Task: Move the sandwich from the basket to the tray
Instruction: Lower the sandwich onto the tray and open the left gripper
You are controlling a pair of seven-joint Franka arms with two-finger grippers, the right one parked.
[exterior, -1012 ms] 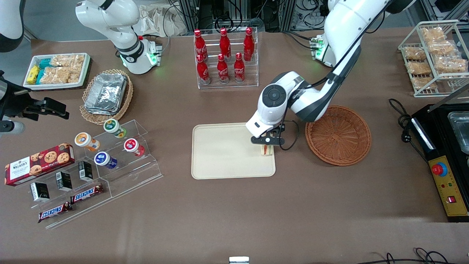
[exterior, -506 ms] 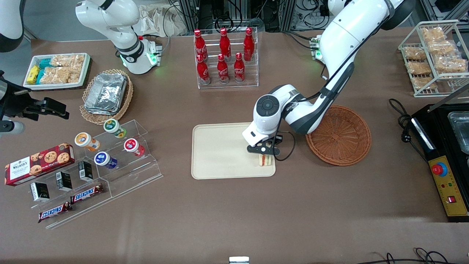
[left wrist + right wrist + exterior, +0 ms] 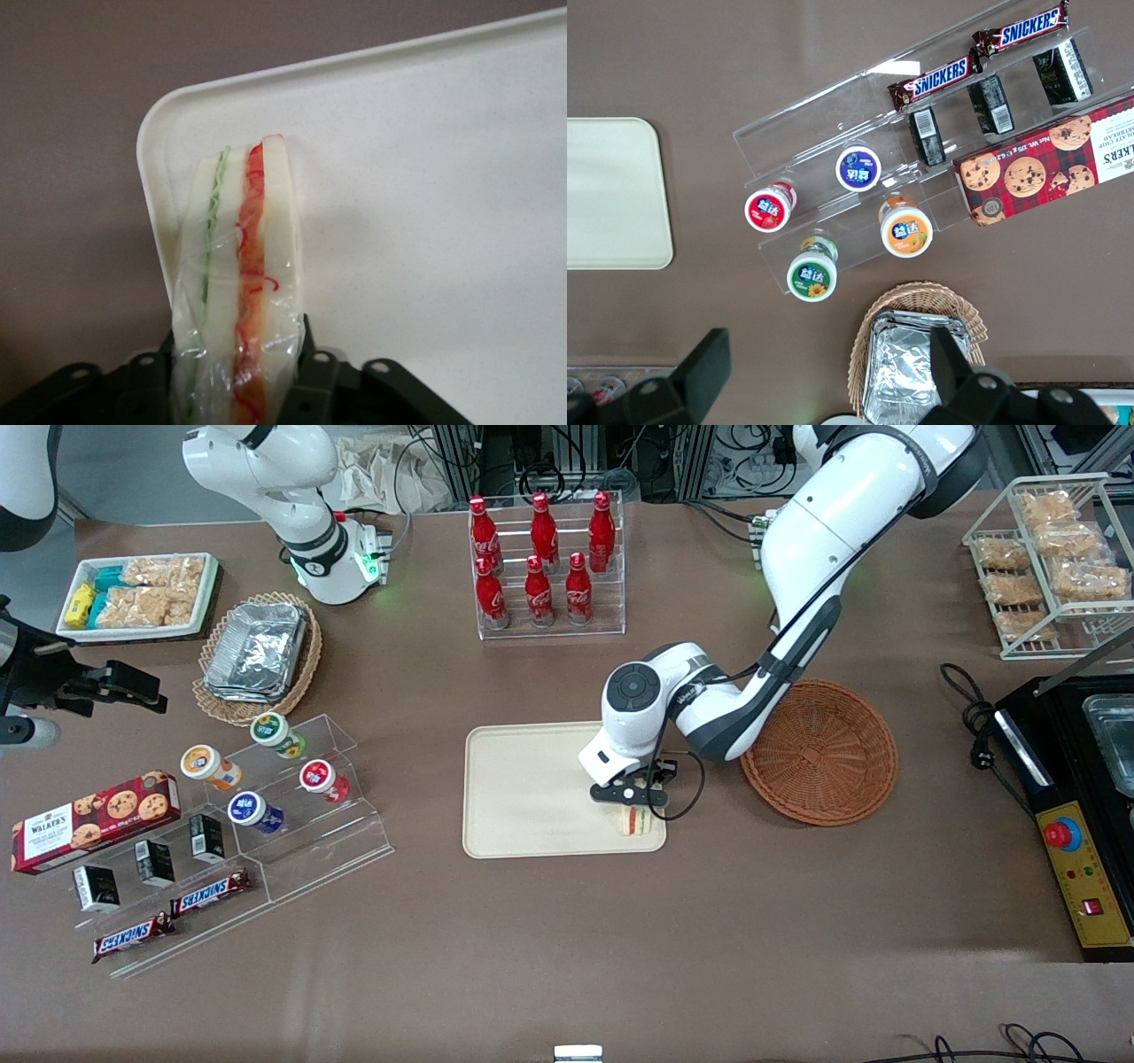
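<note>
**Sandwich low at tray corner, release under way**

Sandwich (image 3: 237,283) first: you have it edge-up between the opening jaws, clear wrap and all, low at the tray (image 3: 532,797). It sits at the corner of the tray that lies nearest the front camera and toward the working arm's end of the table — close to the rim, as the wrist camera shows. Whether its lower edge touches the tray yet, you cannot tell.

Your risk, judged from here, is the placement spot. So near the rounded corner, a wedge let go on its narrow edge could topple outward and come to rest on the rim or the brown table (image 3: 567,957). The slack wrap may also cling to a finger as the jaws part and drag the sandwich along.

Containers: the reddish-brown basket (image 3: 819,751), beside the tray toward the working arm's end, shows nothing inside — its job looks done. The tray carries nothing besides the sandwich. Toward the parked arm's end, a lighter wicker basket (image 3: 213,691) holds stacked foil containers (image 3: 257,651).
</note>
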